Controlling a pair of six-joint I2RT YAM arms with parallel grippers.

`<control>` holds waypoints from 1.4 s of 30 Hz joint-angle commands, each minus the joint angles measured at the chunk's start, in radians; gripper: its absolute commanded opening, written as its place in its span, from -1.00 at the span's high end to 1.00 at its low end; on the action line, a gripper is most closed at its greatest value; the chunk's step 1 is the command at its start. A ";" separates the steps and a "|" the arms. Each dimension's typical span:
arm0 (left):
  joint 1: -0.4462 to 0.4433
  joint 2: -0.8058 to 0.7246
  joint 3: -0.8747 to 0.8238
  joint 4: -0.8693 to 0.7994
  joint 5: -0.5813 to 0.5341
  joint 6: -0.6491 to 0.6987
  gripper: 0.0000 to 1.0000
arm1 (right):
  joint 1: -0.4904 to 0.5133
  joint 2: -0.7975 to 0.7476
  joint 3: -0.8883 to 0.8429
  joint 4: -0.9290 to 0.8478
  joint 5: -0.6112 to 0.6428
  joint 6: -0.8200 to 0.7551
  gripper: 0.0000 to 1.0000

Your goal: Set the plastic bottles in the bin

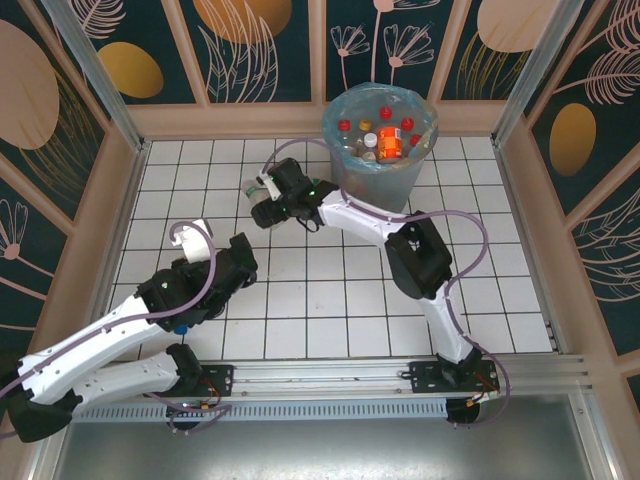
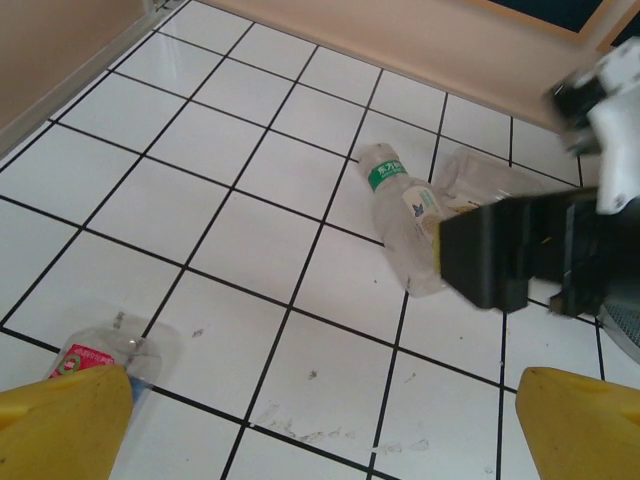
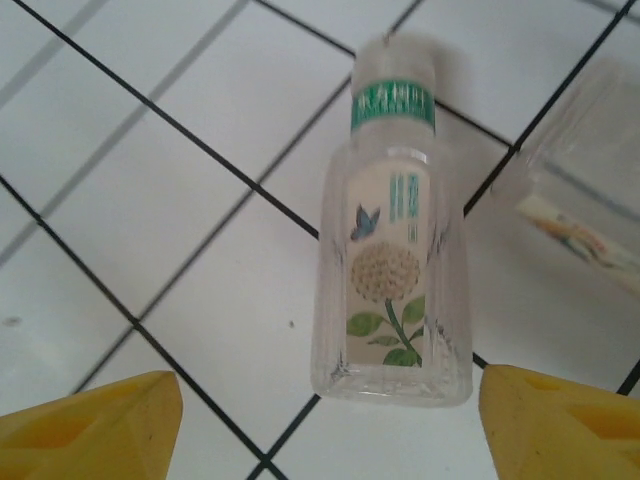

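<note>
The bin [image 1: 381, 150] stands at the back of the tiled floor, lined with a blue bag and holding several plastic bottles [image 1: 388, 138]. A clear bottle with a green band and a flower label [image 3: 395, 270] lies on the tiles, its base just ahead of my open right gripper [image 3: 330, 420] and between the lines of its fingers. The same bottle [image 2: 400, 215] lies beside a crushed clear one [image 2: 482, 178]. My right gripper [image 1: 260, 205] hovers left of the bin. My left gripper [image 2: 330, 430] is open over bare tile, and a red-labelled bottle [image 2: 95, 355] lies on the tiles well below it.
Another clear bottle [image 3: 585, 200] lies right of the flower-label one. A low beige wall [image 1: 130, 200] rims the floor on the left and at the back. My left arm [image 1: 150, 300] stretches from the near-left corner; open tiles lie to the right.
</note>
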 commanded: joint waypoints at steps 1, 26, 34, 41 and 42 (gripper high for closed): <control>0.008 -0.029 -0.018 -0.012 -0.001 -0.040 -0.96 | 0.016 0.033 -0.003 0.077 0.074 0.004 -0.60; 0.008 -0.080 -0.003 -0.018 -0.034 -0.008 -0.95 | -0.014 0.294 0.283 -0.009 0.020 0.049 -0.67; 0.008 -0.088 0.000 -0.018 -0.037 0.000 -0.95 | -0.011 0.300 0.275 0.054 0.014 0.095 -0.69; 0.008 -0.094 0.000 -0.020 -0.037 0.010 -0.96 | -0.004 0.307 0.286 0.091 -0.032 0.135 -0.70; 0.008 -0.095 -0.001 -0.021 -0.039 0.010 -0.96 | -0.002 0.304 0.278 0.099 -0.030 0.139 -0.70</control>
